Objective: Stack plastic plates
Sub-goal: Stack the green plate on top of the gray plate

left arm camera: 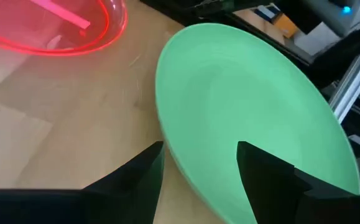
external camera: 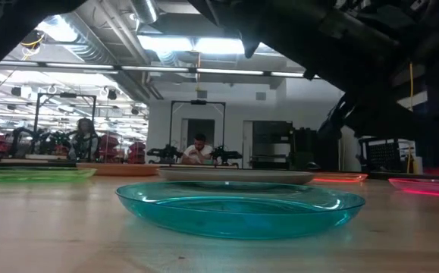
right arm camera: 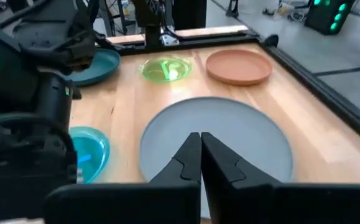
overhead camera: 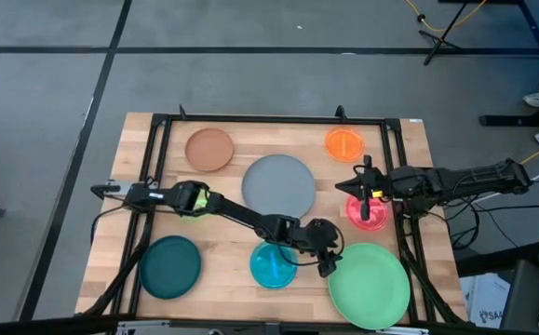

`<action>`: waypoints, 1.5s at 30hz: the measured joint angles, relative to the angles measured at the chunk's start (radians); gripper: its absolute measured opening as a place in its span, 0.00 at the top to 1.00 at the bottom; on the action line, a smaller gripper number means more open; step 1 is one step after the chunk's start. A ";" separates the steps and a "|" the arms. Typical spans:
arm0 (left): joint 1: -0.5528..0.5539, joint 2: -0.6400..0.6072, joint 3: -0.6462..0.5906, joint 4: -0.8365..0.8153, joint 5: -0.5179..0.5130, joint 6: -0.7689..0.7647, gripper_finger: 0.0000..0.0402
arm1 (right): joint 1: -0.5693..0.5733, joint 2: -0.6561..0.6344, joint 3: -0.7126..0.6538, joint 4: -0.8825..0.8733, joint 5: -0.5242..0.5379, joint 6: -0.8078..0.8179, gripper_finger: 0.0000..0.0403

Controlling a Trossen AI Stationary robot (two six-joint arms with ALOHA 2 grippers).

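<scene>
no stack yet; plates lie apart across the table (overhead camera: 139, 130). left gripper (left arm camera: 198, 168) part open, empty, at the green plate (overhead camera: 370, 285) rim by the front edge. right gripper (right arm camera: 199, 149) pinched closed, empty, facing the grey plate (overhead camera: 278, 184).

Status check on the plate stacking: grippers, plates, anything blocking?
Left gripper open at the light green plate rim. Right gripper shut, empty, above pink-red plate. Nothing stacked, nothing blocking.

plates: 8 total | lg 2: grey (overhead camera: 278, 184), lt green (overhead camera: 370, 285) | med 2: teal (overhead camera: 169, 266), brown (overhead camera: 209, 149) | sm 4: blue (overhead camera: 274, 265), orange (overhead camera: 343, 142), pink-red (overhead camera: 368, 211), lime (right arm camera: 166, 68) | arms: 2
</scene>
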 joint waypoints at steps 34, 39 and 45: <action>-0.048 0.088 -0.004 0.051 -0.023 -0.059 0.51 | 0.000 0.000 -0.001 -0.040 -0.025 0.072 0.99; -0.041 0.092 -0.005 0.021 -0.007 -0.075 0.53 | 0.000 0.000 -0.001 -0.038 -0.025 0.072 0.99; -0.041 0.093 -0.005 0.015 -0.025 -0.039 0.65 | 0.000 0.000 -0.001 -0.047 -0.025 0.072 0.99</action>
